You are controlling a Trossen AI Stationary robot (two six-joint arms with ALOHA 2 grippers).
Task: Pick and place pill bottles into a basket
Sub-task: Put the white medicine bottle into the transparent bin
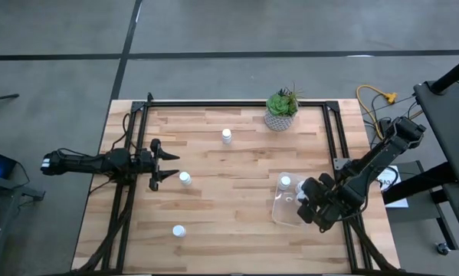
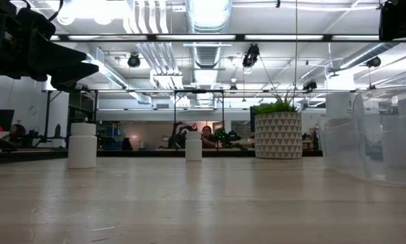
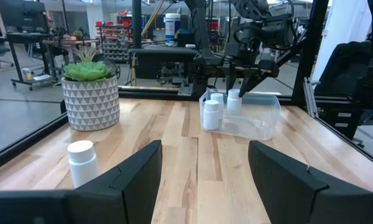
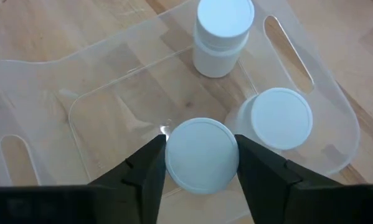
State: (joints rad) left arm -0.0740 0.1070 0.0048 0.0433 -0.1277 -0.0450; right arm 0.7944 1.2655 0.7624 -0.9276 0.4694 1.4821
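Three upright white pill bottles [image 4: 224, 37] in clear basket [image 4: 335, 149] — perhaps three outside.

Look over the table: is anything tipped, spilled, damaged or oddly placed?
Nothing stands out. The three pill bottles out on the table stand upright, as do those in the clear basket, and the potted plant is upright too.

Three bottles [image 4: 221, 38] are held in the basket [image 1: 278, 212] at the tabletop's [image 1: 229, 199] right; three more [image 1: 185, 179] are spread left, with a plant [image 1: 281, 110] behind.
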